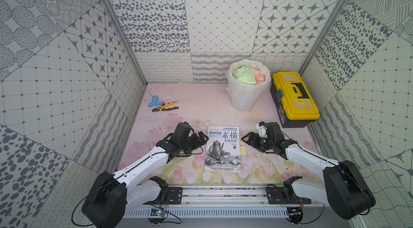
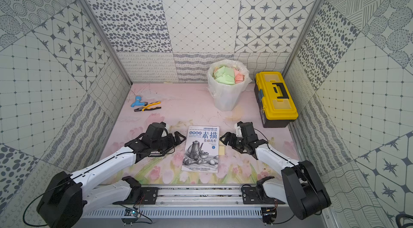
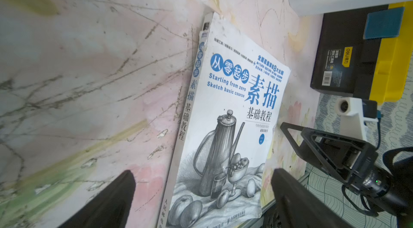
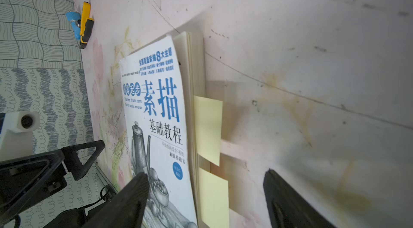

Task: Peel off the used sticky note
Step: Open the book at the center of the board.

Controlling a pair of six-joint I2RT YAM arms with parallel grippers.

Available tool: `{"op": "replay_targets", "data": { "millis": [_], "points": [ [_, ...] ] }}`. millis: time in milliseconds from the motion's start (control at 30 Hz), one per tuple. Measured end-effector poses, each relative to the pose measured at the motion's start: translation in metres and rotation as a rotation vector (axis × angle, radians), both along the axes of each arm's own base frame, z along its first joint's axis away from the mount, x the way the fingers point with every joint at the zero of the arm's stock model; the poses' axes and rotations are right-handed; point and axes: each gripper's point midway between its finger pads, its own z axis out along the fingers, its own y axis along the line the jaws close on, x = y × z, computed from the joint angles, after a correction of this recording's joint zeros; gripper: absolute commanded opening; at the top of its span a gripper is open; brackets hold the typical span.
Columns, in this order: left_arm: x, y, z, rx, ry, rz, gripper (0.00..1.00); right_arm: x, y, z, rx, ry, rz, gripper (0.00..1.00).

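A sketch-course book (image 1: 223, 148) (image 2: 202, 148) lies shut on the pink floral mat. Pale yellow sticky notes (image 1: 243, 150) (image 2: 222, 150) stick out from its page edge on the right side. The right wrist view shows two of them, one (image 4: 207, 128) farther off and one (image 4: 214, 197) between my jaws. My right gripper (image 1: 245, 140) (image 4: 205, 173) is open, with one finger over the cover and the other over the mat. At the book's spine side my left gripper (image 1: 202, 140) (image 3: 202, 172) is open and holds nothing.
A bag-lined white bin (image 1: 247, 86) full of green and pink notes stands at the back right. Beside it sits a yellow and black toolbox (image 1: 295, 99). Pliers (image 1: 166, 106) and a blue tap (image 1: 154, 101) lie at the back left. Patterned walls close in three sides.
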Motion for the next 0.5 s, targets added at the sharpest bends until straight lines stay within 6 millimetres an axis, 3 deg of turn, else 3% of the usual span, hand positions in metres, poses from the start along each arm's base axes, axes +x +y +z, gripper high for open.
{"op": "replay_targets", "data": {
  "millis": [133,300,500],
  "points": [
    [0.000,-0.012,-0.003,0.004,0.024,-0.036,1.00,0.002,0.004,-0.008,0.021,0.010,0.005,0.64],
    [0.006,-0.023,0.000,-0.002,0.034,-0.063,1.00,0.013,0.007,-0.013,0.072,0.013,0.001,0.58],
    [0.014,-0.031,0.006,-0.008,0.026,-0.078,1.00,0.025,0.008,-0.016,0.134,0.016,-0.014,0.40]
  ]
}}
